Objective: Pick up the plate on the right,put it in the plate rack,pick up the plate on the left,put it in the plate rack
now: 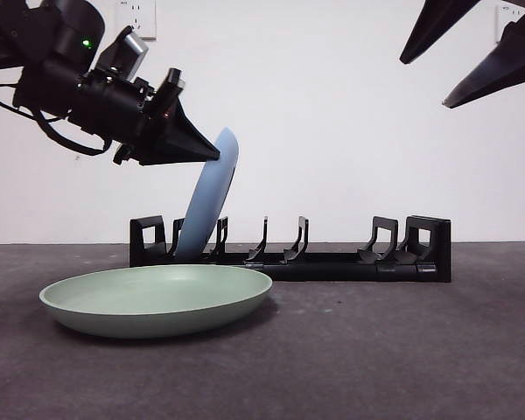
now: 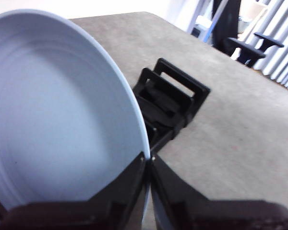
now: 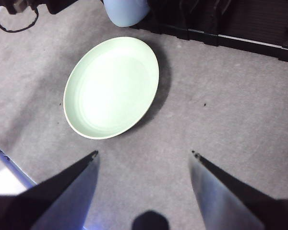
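Gripping the blue plate [image 1: 212, 197], left tool [image 2: 149, 160]; front view shows rack [image 1: 332, 262].

Two plates, one blue [image 1: 208, 201] and one green [image 1: 157, 299]; one plate rack [image 1: 332, 261].

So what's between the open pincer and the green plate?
Nothing: in the right wrist view, only bare grey table lies between the right pincer and the green plate.
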